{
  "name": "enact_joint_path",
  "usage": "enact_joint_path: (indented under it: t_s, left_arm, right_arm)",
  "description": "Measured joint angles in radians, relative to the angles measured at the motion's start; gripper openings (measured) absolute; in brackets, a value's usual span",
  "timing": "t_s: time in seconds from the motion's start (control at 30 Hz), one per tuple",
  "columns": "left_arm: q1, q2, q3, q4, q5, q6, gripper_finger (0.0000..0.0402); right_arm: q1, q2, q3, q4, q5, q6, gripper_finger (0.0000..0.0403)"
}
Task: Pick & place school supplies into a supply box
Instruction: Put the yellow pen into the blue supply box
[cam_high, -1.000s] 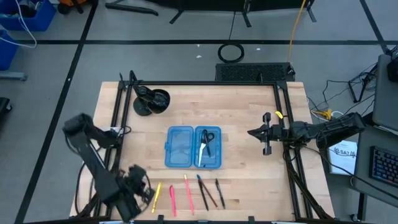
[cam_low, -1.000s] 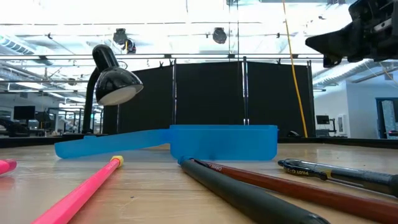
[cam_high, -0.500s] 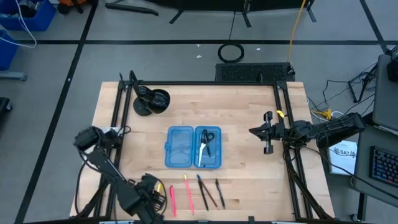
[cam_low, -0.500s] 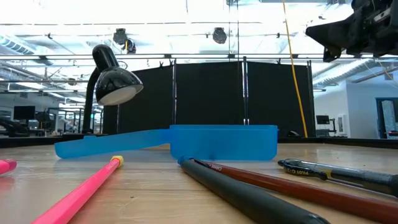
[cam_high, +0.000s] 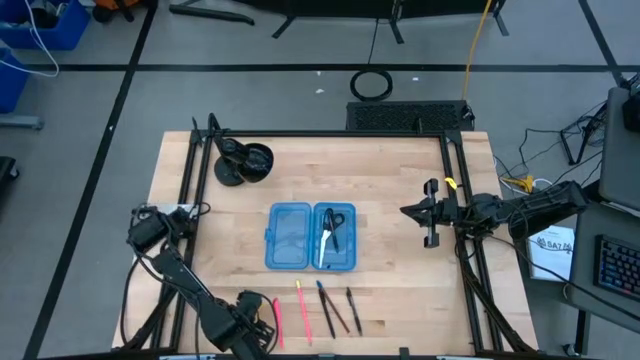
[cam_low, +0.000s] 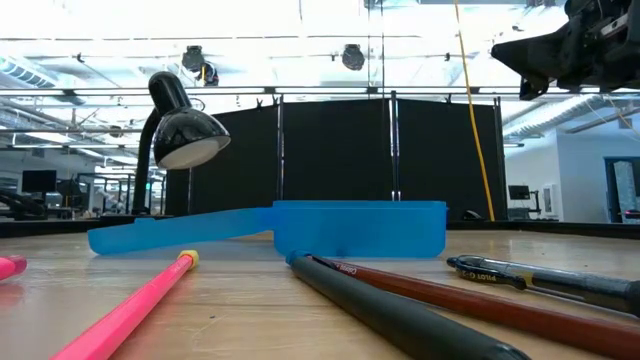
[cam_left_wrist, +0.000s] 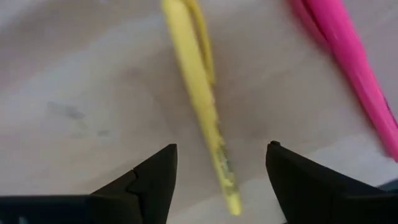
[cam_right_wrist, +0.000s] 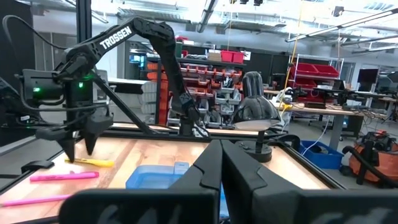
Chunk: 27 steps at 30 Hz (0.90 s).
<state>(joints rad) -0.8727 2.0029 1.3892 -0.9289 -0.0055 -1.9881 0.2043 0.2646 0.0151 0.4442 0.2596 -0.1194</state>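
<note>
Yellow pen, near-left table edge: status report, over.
Left pincer open, straddling thin yellow plastic pen, not gripped. Right pincer shut, parked by right edge. Translucent blue supply box open, black-handled scissors inside. Nothing blocking.

You can see the see-through blue plastic box (cam_high: 310, 237) lying open and flat in the middle of the table, its two halves side by side. The small scissors with black handles (cam_high: 332, 226) lie inside its right half. In front of the box, a row of thin pens lies on the wood: a yellow pen (cam_left_wrist: 200, 87) at the left end, then a pink pen (cam_high: 277, 322), a thin pink pencil (cam_high: 303, 311), a blue pen (cam_high: 324, 306), a brown-red pencil (cam_high: 338, 311) and a dark pen (cam_high: 352, 309).
</note>
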Motion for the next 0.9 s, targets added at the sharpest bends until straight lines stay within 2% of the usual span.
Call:
enact_joint_path:
  t_s: [0.23, 0.33, 0.47, 0.7, 0.8, 0.9]
  left_arm:
    - [0.019, 0.085, 0.007, 0.045, 0.102, 0.024, 0.0244]
    - [0.023, 0.093, 0.008, 0.042, 0.112, 0.030, 0.0226]
    - [0.022, 0.090, 0.005, 0.035, 0.089, 0.019, 0.0169]
    - [0.021, 0.089, 0.001, 0.014, 0.074, 0.056, 0.0028]
    - [0.020, 0.089, 0.001, 0.018, 0.056, 0.060, 0.0023]
    - [0.021, 0.087, 0.001, 0.014, 0.057, 0.084, 0.0045]
  right_arm:
    - [0.000, 0.001, 0.000, -0.005, 0.000, -0.001, 0.0000]
    - [0.000, 0.005, 0.000, -0.011, 0.000, 0.002, 0.0000]
    - [0.000, 0.014, 0.000, -0.009, 0.000, 0.022, 0.0000]
    - [0.000, 0.017, 0.000, -0.008, 0.000, 0.051, 0.0000]
    - [0.000, 0.017, 0.000, -0.008, 0.000, 0.055, 0.0000]
    - [0.000, 0.017, 0.000, -0.008, -0.002, 0.055, 0.0000]
